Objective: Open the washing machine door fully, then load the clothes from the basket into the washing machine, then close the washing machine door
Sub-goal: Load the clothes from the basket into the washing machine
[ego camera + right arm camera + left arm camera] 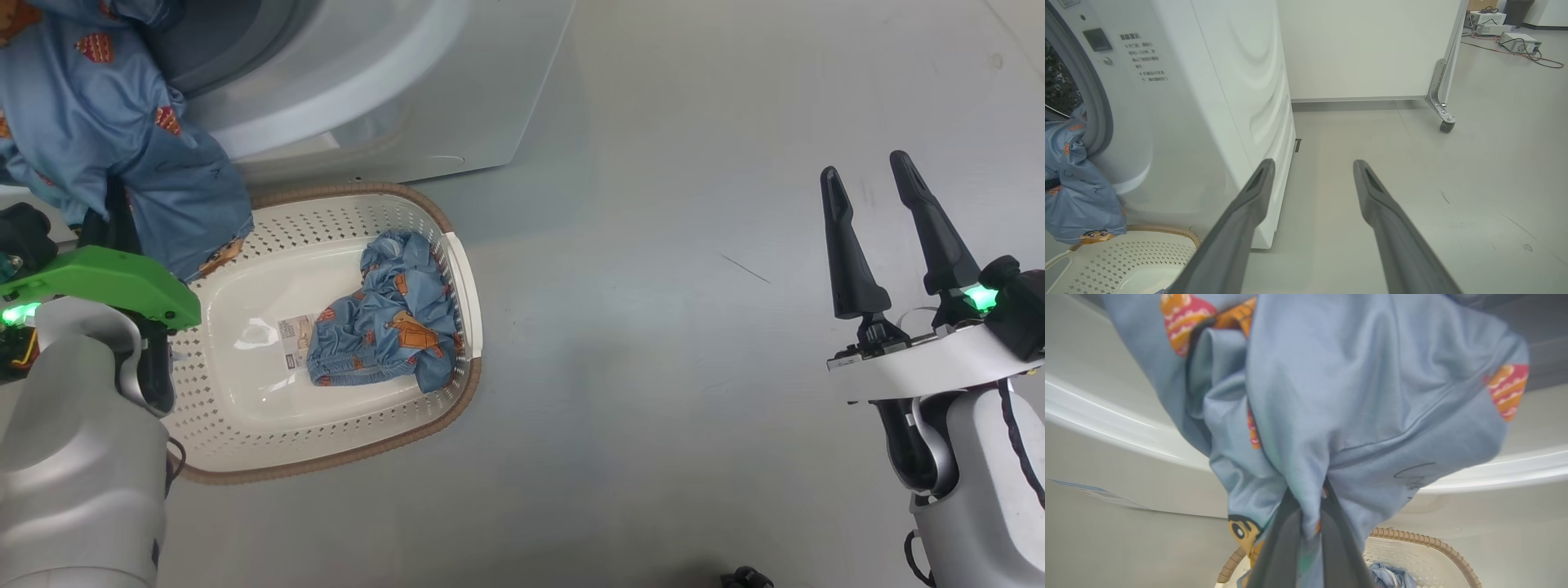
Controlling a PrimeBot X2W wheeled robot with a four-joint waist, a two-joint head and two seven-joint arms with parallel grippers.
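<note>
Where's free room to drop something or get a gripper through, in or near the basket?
Free: the basket bottom left of the loose garment, around the sticker; the floor between basket and right gripper. Crowded: the basket's far-left corner by the washer, where the left gripper grips the held garment.
</note>
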